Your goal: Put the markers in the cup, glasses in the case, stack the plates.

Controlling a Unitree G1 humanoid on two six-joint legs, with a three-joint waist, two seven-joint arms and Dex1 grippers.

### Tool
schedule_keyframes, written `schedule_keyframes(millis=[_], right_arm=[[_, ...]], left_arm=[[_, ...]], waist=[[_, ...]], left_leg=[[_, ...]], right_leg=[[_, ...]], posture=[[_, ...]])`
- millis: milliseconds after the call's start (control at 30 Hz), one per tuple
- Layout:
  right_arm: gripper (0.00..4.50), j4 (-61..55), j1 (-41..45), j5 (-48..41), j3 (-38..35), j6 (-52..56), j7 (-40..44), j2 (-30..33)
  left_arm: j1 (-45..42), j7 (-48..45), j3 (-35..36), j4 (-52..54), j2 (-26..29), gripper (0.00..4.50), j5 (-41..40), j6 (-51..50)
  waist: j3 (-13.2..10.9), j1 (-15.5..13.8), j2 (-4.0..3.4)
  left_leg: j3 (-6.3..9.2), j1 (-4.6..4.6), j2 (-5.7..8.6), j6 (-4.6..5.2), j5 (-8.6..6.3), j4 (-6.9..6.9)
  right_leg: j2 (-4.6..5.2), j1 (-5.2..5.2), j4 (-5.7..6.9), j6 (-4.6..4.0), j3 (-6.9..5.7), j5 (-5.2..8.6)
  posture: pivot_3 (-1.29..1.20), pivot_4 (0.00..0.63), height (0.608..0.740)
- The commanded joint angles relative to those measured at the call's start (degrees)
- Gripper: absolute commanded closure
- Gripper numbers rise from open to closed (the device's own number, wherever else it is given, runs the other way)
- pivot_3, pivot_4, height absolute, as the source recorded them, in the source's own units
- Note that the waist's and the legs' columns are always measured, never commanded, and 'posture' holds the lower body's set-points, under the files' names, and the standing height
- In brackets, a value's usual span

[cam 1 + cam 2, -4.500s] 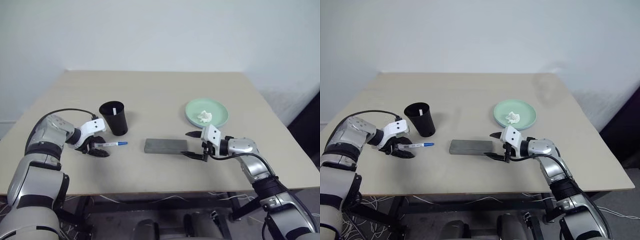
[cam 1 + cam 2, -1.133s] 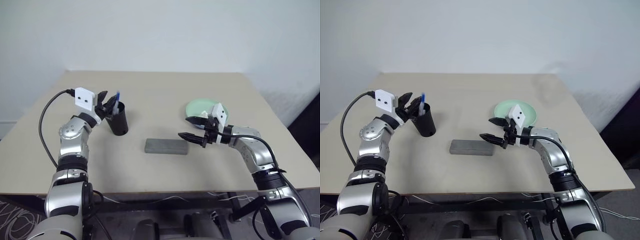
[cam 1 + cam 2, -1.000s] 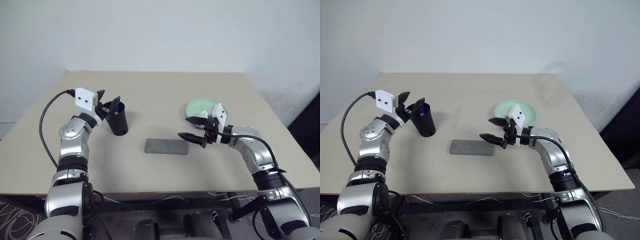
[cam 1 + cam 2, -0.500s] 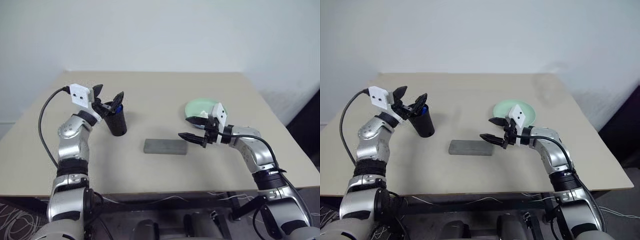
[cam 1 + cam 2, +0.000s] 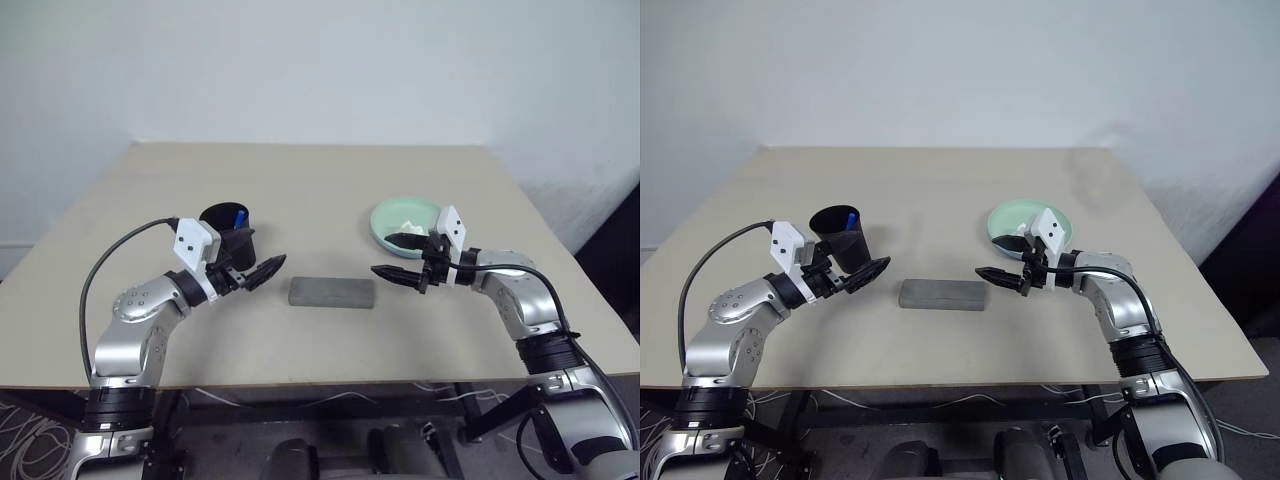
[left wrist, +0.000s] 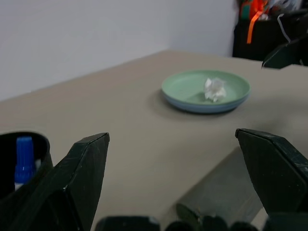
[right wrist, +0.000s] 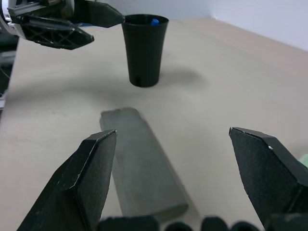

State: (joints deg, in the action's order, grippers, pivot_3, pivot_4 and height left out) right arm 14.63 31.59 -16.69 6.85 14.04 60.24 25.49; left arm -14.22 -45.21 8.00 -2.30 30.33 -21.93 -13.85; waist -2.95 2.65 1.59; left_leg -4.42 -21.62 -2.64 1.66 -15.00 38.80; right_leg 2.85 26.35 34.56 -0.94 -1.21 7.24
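The black cup (image 5: 228, 232) stands left of centre with a blue-capped marker (image 5: 240, 215) upright inside it. My left gripper (image 5: 262, 255) hangs open and empty just in front of and to the right of the cup, pointing toward the case. The grey case (image 5: 331, 292) lies shut in the middle of the table. The glasses are out of view. The mint green plate (image 6: 192, 89) rests on the light blue plate (image 6: 202, 108) at the right. My right gripper (image 5: 383, 254) is open and empty between the case and the plates.
A small white paper wad (image 6: 214, 89) lies on the green plate. The tan table (image 5: 320, 180) stretches bare behind the cup and plates. A black cable (image 5: 110, 260) loops from my left wrist.
The left gripper let the blue-capped marker drop into the cup, then came down and back from the cup's rim to its front right. The right gripper shifted slightly toward the plates.
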Motion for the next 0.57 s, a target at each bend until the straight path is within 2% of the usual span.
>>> schedule_keyframes(millis=[33,233,567], right_arm=[[0.43,0.6,-1.5,1.3,-1.4,-3.6,0.3,1.8],[0.43,1.9,-7.8,3.8,-1.4,-7.0,-1.1,4.0],[0.43,1.8,-10.5,4.0,-1.8,-6.6,-1.4,5.8]], left_arm=[[-1.0,2.4,0.0,-3.9,-1.6,0.03,2.8,4.8],[0.6,5.7,-1.1,-11.9,-4.0,0.03,8.3,12.9],[4.2,7.4,-1.5,-10.6,-6.4,0.03,9.0,14.6]], waist=[[0.0,0.0,0.01],[0.0,0.0,0.01],[0.0,0.0,0.01]], left_leg=[[0.02,0.00,0.00,0.00,0.00,0.00],[-0.02,-0.04,0.01,0.01,0.00,-0.11],[-0.05,-0.06,-0.07,0.01,-0.01,-0.19]], right_leg=[[0.00,-0.01,-0.02,0.00,-0.02,0.00],[-0.01,0.04,-0.16,0.00,0.00,0.00],[-0.01,-0.05,-0.60,0.01,-0.06,-0.01]], posture=[[0.00,0.000,0.740],[0.00,0.000,0.740],[0.00,0.000,0.740]])
